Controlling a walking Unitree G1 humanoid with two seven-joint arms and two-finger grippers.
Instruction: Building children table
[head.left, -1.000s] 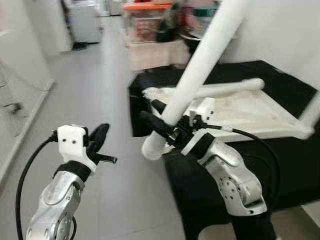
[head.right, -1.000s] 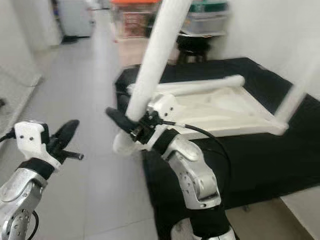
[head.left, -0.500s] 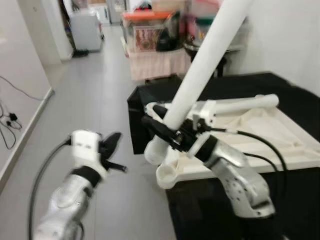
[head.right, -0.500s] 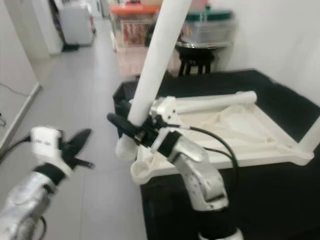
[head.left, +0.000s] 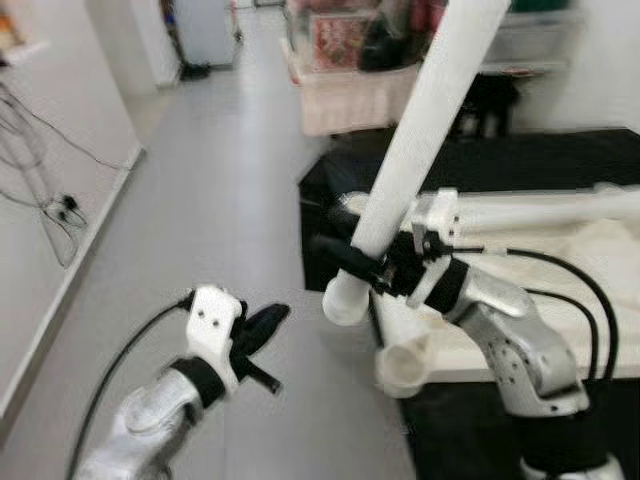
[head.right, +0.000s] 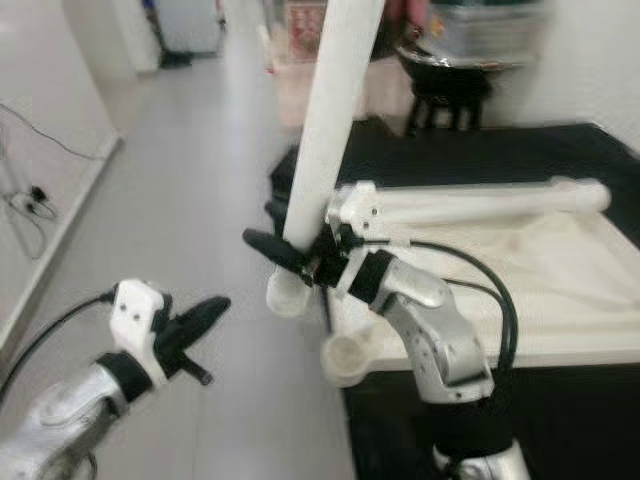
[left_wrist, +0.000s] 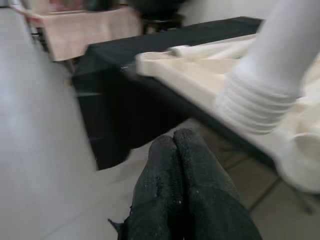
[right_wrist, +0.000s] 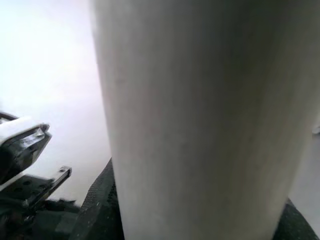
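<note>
My right gripper (head.left: 352, 262) is shut on a long white table leg (head.left: 420, 130), held tilted with its ribbed lower end (head.left: 345, 298) hanging over the floor beside the table. The white table top (head.left: 560, 330) lies upside down on a black-covered surface. Its round corner socket (head.left: 405, 365) sits just below and to the right of the leg's end, apart from it. Another white leg (head.left: 540, 210) lies flat along the table top's far edge. My left gripper (head.left: 262, 325) hangs shut over the grey floor, left of the leg; its fingertips (left_wrist: 175, 145) press together with nothing between them.
The black-covered surface (head.right: 560, 160) fills the right side. A grey tiled corridor (head.left: 220, 180) runs ahead on the left, with cables (head.left: 45, 150) along the left wall. Storage boxes (head.left: 355, 60) and a dark stool (head.right: 450, 95) stand at the back.
The whole picture has shifted, so the camera moved. The table's corner socket has come into view below the leg's end. My right gripper keeps its hold on the leg.
</note>
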